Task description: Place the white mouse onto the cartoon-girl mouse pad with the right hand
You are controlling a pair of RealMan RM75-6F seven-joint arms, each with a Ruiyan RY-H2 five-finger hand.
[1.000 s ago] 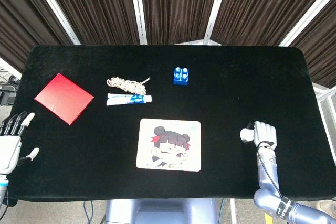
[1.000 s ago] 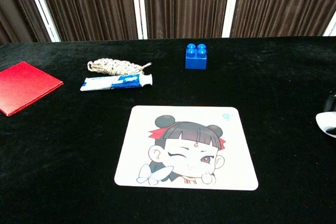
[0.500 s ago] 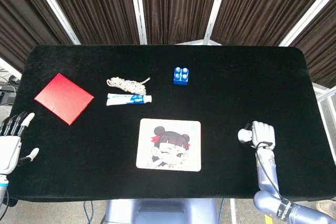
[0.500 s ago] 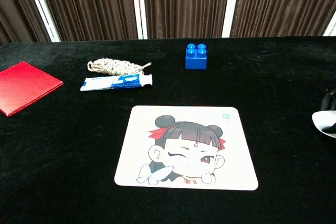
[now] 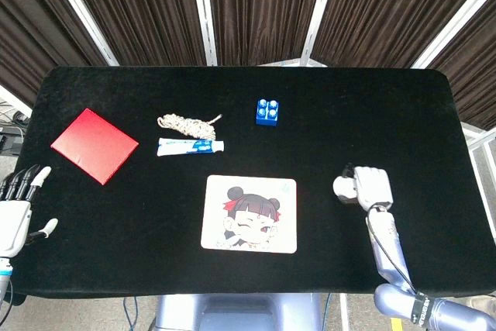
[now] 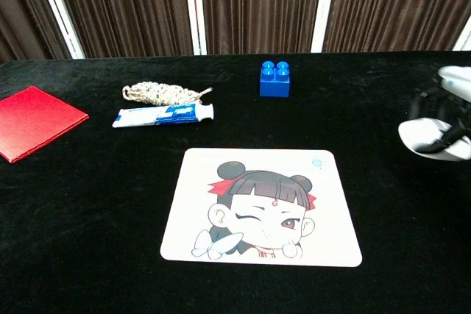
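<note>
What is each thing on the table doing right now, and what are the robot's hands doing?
white mouse: held by the right hand, not on the pad yet
right hand: gripping the mouse
left hand: open, holding nothing
cartoon-girl mouse pad: flat, nothing on it
toothpaste tube: lying down
rope: bundled
blue brick: studs up
red square: lying flat

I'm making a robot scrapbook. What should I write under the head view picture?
Right hand carries the white mouse toward the cartoon-girl mouse pad.
</note>
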